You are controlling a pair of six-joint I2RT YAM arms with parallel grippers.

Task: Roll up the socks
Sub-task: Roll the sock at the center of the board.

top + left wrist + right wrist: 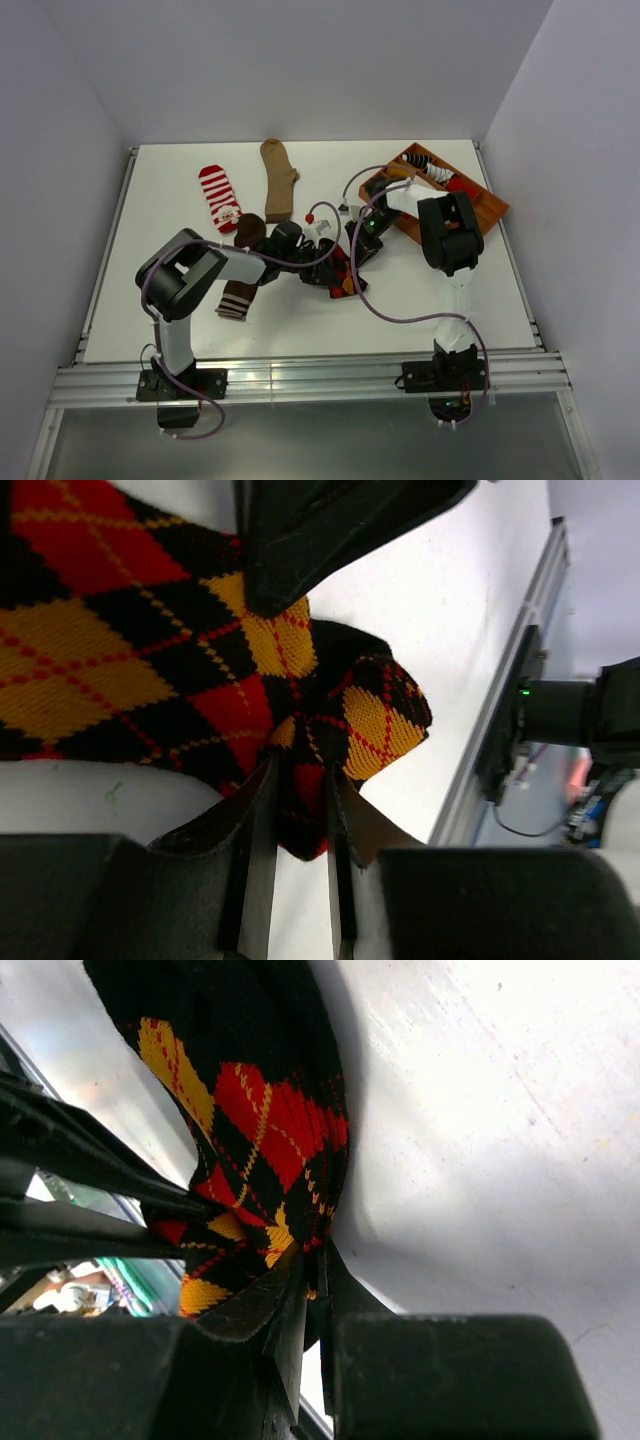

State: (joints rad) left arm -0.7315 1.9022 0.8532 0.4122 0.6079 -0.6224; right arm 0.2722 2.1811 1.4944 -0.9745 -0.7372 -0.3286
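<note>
- Argyle sock (pixel 343 280) lies at centre of the table (pixel 450 290), just below the point where the two arms meet. The other socks are up and to the left of it.
- Left claw (pixel 300 790): clenched on a bunched fold of the argyle sock. Fabric is squeezed narrow between the fingers, and a puckered lobe bulges out just above them.
- Right claw (pixel 305 1285): also clamped on the same sock, nipping a thin edge where the knit gathers into creases.
- Reading of the two-point hold: one claw likely anchors the sock while the other turns fabric over to build the roll. The claws sit very close together, each showing in the other's wrist view.
- Look of the sock: black ground, red and orange-yellow diamonds, thin crossing lines. One part lies flat on the table, the gripped part is crumpled. No tidy roll yet, so the step looks early to midway.
- Waiting, untouched: brown sock (pixel 238 285) with striped cuff at centre left, tan sock (pixel 278 185) and red-and-white striped sock (pixel 220 198) in the upper left, all lying flat.
- Wooden tray (pixel 490 205) at upper right holds small bundles, probably finished rolls. Too small to be sure.
</note>
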